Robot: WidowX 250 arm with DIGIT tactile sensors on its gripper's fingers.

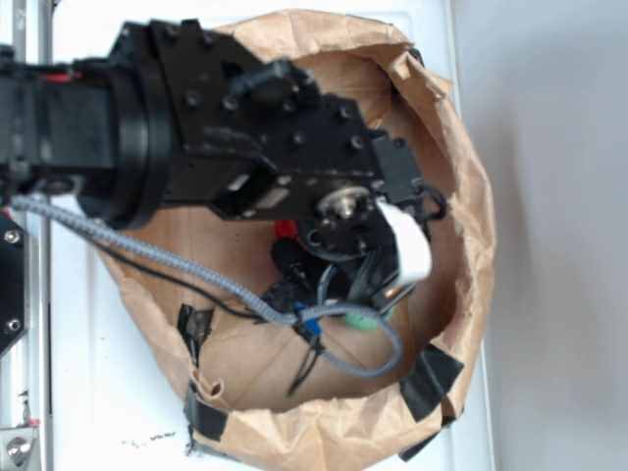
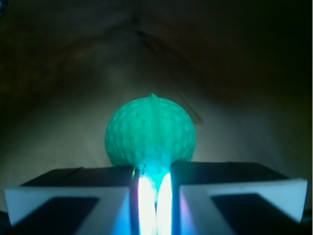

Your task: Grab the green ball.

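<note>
Brown paper bag [image 1: 461,196] walls hem you in; your pincer [image 2: 155,196] sits nearly together, nipping the green ball [image 2: 150,132] low, so lifting may squirt it free.

green dimpled ball [image 2: 150,131], brown paper bag [image 1: 461,167]

White tabletop [image 1: 549,147]; crumpled brown paper bag [image 1: 461,167], black tape patches [image 1: 430,381]; bright, even light.

A crumpled brown paper bag [image 1: 461,167], patched with black tape [image 1: 429,381], on a white table [image 1: 549,245].
</note>
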